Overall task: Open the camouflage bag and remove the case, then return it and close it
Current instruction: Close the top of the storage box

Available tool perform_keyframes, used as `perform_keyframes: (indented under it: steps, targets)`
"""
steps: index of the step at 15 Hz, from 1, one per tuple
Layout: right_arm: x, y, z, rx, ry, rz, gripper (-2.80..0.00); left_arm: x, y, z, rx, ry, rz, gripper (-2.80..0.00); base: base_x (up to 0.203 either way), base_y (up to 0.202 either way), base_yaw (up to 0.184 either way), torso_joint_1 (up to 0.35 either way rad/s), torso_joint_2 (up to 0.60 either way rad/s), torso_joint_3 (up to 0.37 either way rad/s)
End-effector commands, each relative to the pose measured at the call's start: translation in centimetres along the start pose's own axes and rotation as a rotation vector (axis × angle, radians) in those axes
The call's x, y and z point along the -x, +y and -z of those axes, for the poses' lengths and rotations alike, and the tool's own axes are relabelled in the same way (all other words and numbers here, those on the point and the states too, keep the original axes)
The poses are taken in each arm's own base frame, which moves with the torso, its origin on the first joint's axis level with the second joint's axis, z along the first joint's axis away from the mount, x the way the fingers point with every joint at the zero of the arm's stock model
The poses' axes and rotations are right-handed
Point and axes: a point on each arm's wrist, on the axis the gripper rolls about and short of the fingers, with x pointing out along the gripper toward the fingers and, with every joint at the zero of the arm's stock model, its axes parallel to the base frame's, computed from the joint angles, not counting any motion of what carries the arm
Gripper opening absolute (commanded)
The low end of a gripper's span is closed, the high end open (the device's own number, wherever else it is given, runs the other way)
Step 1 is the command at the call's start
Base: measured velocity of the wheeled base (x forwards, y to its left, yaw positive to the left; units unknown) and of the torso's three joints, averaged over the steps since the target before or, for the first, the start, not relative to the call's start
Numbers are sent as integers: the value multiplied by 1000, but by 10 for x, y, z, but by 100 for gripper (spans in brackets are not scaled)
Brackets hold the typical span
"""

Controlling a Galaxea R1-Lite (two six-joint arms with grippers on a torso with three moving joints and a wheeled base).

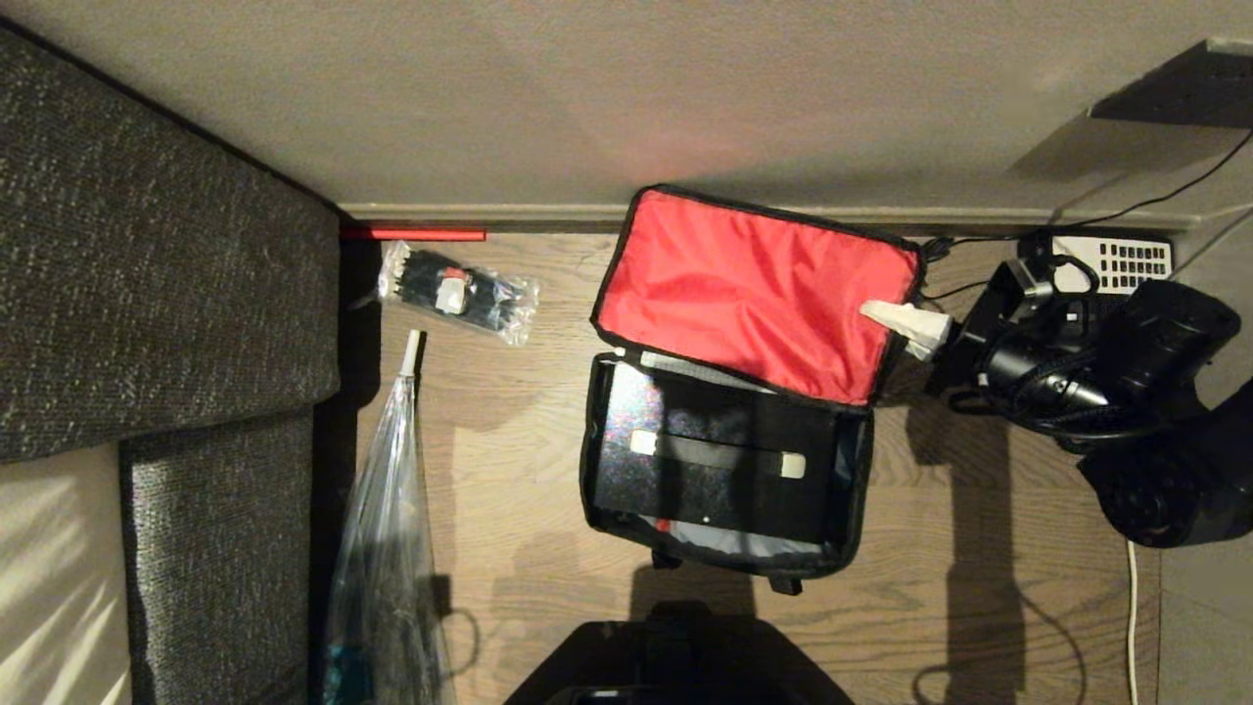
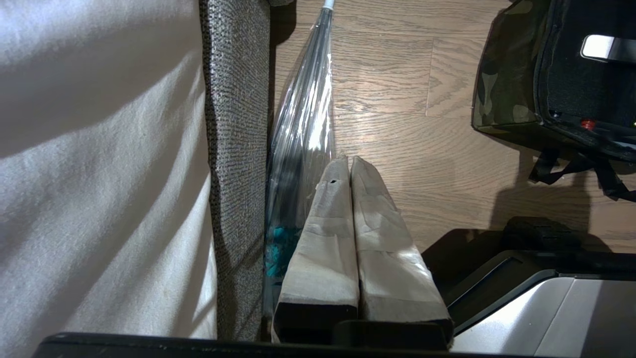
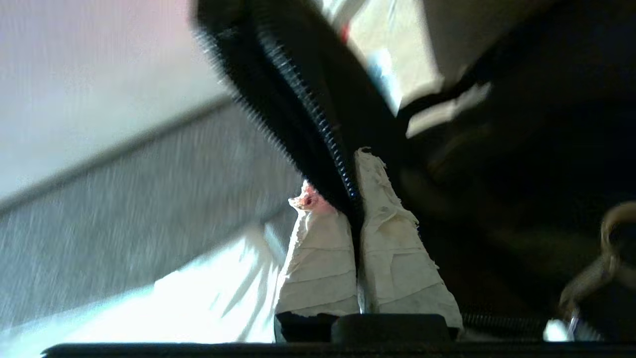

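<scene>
Closest to the head camera sits the robot's own dark base point(image 1: 675, 656), on the wood floor point(image 1: 489, 470) just on the near side of the camouflage bag point(image 1: 724, 548). Taking that bag as the landmark and going left to right: well to its left stands a grey woven sofa point(image 1: 166, 274) with a pale cushion point(image 1: 54, 578). Between the sofa and the bag lies a folded clear umbrella point(image 1: 387, 529), its white tip pointing toward the far wall. Beyond that tip, left of the bag's raised flap, lies a small clear packet point(image 1: 458, 292) of black items, and a thin red strip point(image 1: 413, 234) runs along the skirting behind it. The left gripper point(image 2: 348, 166) hangs beside the umbrella, left of the bag and well apart from it, with its taped fingers pressed together on nothing.

The bag lies open on the floor, its flap standing back so the red lining point(image 1: 744, 284) faces up. Inside the body lies the case point(image 1: 715, 460), flat and black, with a pale-ended carrying handle on it.

At the flap's right edge, the right gripper point(image 1: 905, 323) has its white-wrapped fingers point(image 3: 392, 248) clamped on the black zippered rim of the flap. Right of the bag, behind the right arm, a small white device point(image 1: 1116, 259) sits by the wall.
</scene>
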Motion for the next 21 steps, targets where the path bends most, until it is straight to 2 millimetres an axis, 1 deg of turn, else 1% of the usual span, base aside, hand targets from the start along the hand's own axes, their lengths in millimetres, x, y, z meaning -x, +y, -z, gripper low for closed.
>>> perform_keyframes:
  steps: [1,3,6,7,8,9,10,11,13,15,17,18,21]
  targets:
    - [5,-5,3,-17,31,3,-280,0,0,0,0,0,0,-280,0,0,0,0,0,0]
    - [10,-5,-2,-8,66,-12,-280,0,0,0,0,0,0,-280,0,0,0,0,0,0]
    - [12,-3,-3,-4,80,-19,-280,0,0,0,0,0,0,-280,0,0,0,0,0,0]
    - [17,1,-6,6,136,-47,-280,0,0,0,0,0,0,-280,0,0,0,0,0,0]
    - [21,6,-12,15,146,-60,-280,0,0,0,0,0,0,-280,0,0,0,0,0,0]
    - [21,6,-12,15,146,-60,-280,0,0,0,0,0,0,-280,0,0,0,0,0,0]
    - [21,7,-12,8,152,-62,-280,0,0,0,0,0,0,-280,0,0,0,0,0,0]
    - [23,16,-12,-34,179,-76,-280,0,0,0,0,0,0,-280,0,0,0,0,0,0]
    - [27,22,-8,-96,229,-84,-280,0,0,0,0,0,0,-280,0,0,0,0,0,0]
    - [30,22,-2,-122,258,-81,-280,0,0,0,0,0,0,-280,0,0,0,0,0,0]
    - [31,22,-1,-123,266,-82,-280,0,0,0,0,0,0,-280,0,0,0,0,0,0]
    - [33,19,4,-136,309,-84,-280,0,0,0,0,0,0,-280,0,0,0,0,0,0]
    - [33,19,4,-135,311,-85,-280,0,0,0,0,0,0,-280,0,0,0,0,0,0]
